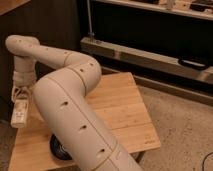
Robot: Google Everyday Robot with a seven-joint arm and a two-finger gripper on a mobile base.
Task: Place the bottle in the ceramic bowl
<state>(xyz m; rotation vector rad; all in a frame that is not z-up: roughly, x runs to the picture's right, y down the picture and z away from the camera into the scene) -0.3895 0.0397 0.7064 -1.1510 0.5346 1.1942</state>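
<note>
Gripper (20, 95) is way over at the table's (120, 107) left edge, clamped on the bottle (20, 113), which hangs down from it. Bowl (60, 148) peeks out under the arm (75, 115), near the front.

One bottle (20, 113) in one pincer (20, 100) at the left edge, one ceramic bowl (59, 148) lower left, one worktop (120, 110).

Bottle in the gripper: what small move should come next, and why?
Probably carry it toward the ceramic bowl, right and toward the near edge. The gripper is shut on the bottle, which hangs at the wooden table's left edge, while the bowl sits mostly hidden behind the arm.
</note>
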